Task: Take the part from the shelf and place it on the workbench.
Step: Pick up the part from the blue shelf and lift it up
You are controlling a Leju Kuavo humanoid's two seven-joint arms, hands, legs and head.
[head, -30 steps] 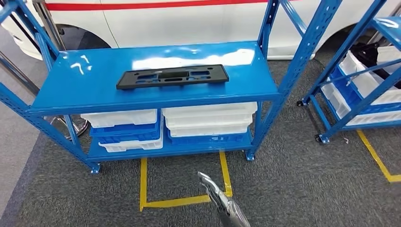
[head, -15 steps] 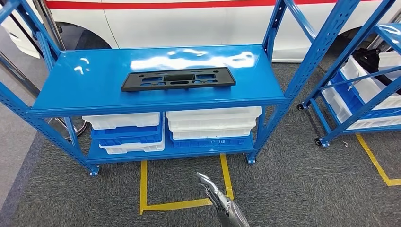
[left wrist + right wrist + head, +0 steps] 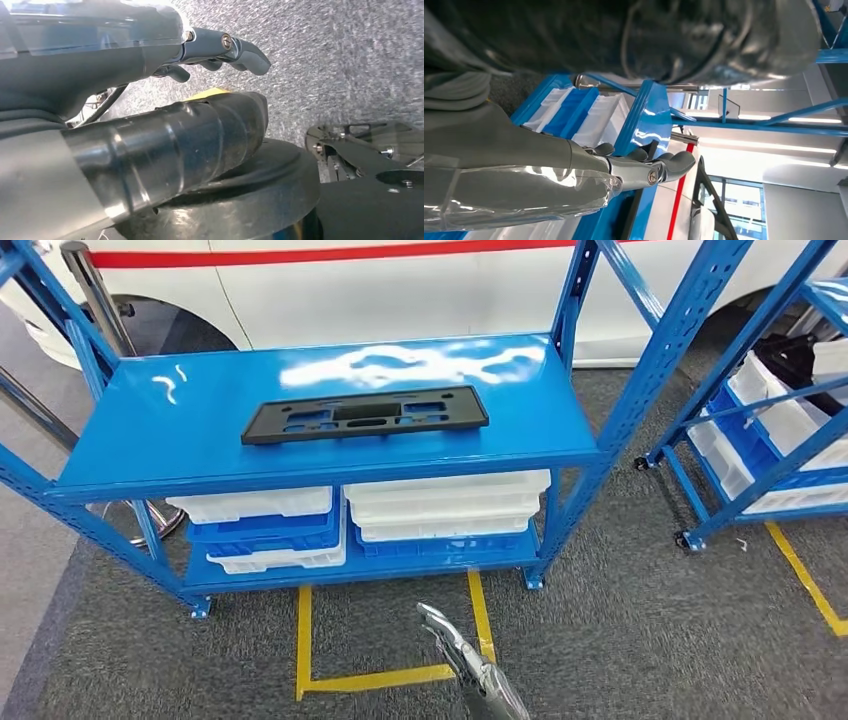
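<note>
The part (image 3: 365,413) is a long flat black plate with several cutouts. It lies flat on the top board of the blue shelf (image 3: 200,450), near the middle. My right hand (image 3: 462,652) hangs low in the head view, over the floor in front of the shelf and well short of the part. In the right wrist view the right hand (image 3: 644,167) holds nothing, with its fingers stretched out toward the shelf. My left hand (image 3: 220,50) hangs over the grey carpet, fingers apart and holding nothing.
White and blue bins (image 3: 445,505) are stacked on the shelf's lower board. A second blue shelf (image 3: 770,440) with bins stands to the right. Yellow tape (image 3: 370,678) marks the carpet before the shelf. A white car (image 3: 400,290) stands behind it, and a metal post (image 3: 90,280) at the far left.
The whole picture has shifted slightly, so the camera has moved. The part lies as before on the shelf. My right hand keeps its place low in the view.
</note>
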